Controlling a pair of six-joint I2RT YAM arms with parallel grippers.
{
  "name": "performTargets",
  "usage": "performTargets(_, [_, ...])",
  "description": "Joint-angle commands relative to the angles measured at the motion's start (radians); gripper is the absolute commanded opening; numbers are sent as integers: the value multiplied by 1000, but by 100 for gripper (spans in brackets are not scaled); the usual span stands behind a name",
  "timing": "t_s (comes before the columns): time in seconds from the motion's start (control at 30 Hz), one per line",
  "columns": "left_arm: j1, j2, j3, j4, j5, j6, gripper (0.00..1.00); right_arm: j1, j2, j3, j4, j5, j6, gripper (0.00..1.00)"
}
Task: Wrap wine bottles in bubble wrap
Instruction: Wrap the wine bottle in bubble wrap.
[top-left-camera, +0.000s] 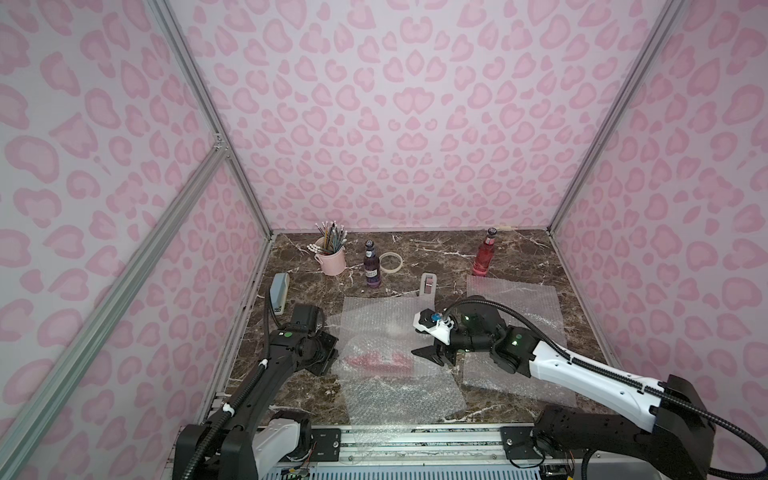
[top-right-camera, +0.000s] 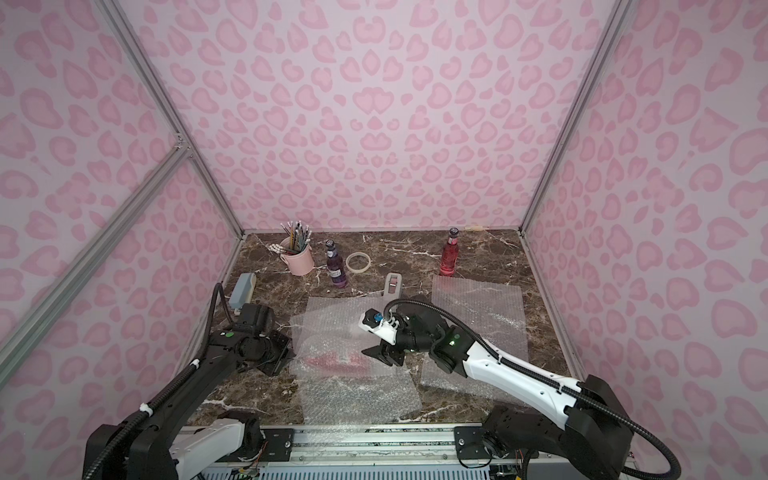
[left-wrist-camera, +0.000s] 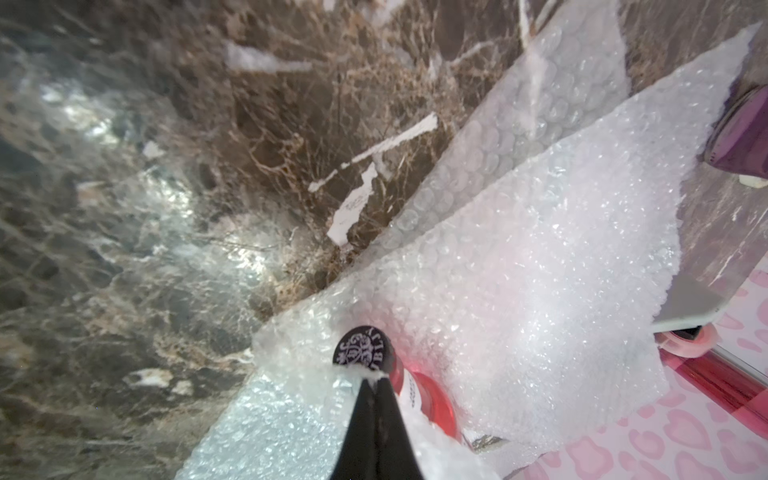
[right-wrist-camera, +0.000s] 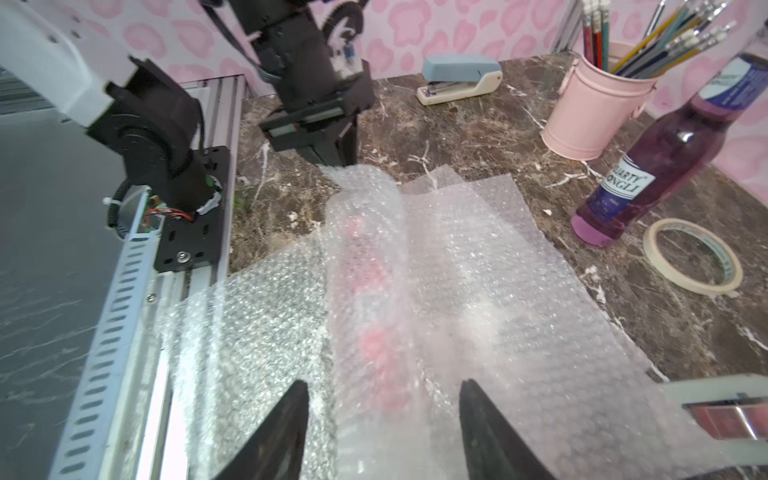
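A pink-red wine bottle (top-left-camera: 378, 359) (top-right-camera: 336, 359) lies on its side, folded inside a sheet of bubble wrap (top-left-camera: 382, 324) (top-right-camera: 332, 320). My left gripper (top-left-camera: 332, 356) (left-wrist-camera: 370, 376) is shut on the wrap's edge just beside the bottle's dark cap (left-wrist-camera: 365, 347). My right gripper (top-left-camera: 428, 353) (right-wrist-camera: 384, 382) is open at the other end, its fingers up in the air off the end of the wrapped bottle (right-wrist-camera: 370, 291) without gripping it. A dark purple bottle (top-left-camera: 372, 266) (right-wrist-camera: 648, 166) and a second pink-red bottle (top-left-camera: 485, 255) stand upright at the back.
More bubble wrap sheets (top-left-camera: 519, 307) lie flat under my right arm. A pink cup of pencils (top-left-camera: 330, 259), a tape ring (top-left-camera: 391, 262), a stapler (top-left-camera: 279, 293) and a white tape cutter (top-left-camera: 428, 284) sit around the sheets. An aluminium rail (top-left-camera: 415, 436) borders the front edge.
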Motion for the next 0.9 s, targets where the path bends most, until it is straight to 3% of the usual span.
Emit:
performTargets(0.0, [4, 24, 13, 38, -22, 22, 2, 40, -47, -38, -25, -50, 6, 63])
performTargets(0.1, [4, 42, 19, 36, -27, 35, 2, 97, -18, -54, 17, -42, 4, 66])
performTargets(0.23, [5, 42, 7, 45, -27, 35, 2, 167, 165, 24, 45, 81, -61, 66])
performTargets(0.57, [7, -16, 12, -13, -58, 71, 5, 126, 518, 185, 64, 108, -164, 69])
performTargets(0.73, [8, -52, 19, -42, -83, 98, 21, 115, 577, 186, 60, 100, -171, 70])
performTargets(0.8, [8, -76, 35, -60, -103, 124, 34, 113, 598, 188, 61, 90, -173, 70])
performTargets(0.87, [8, -104, 66, -88, -134, 168, 53, 109, 618, 193, 55, 70, -173, 70])
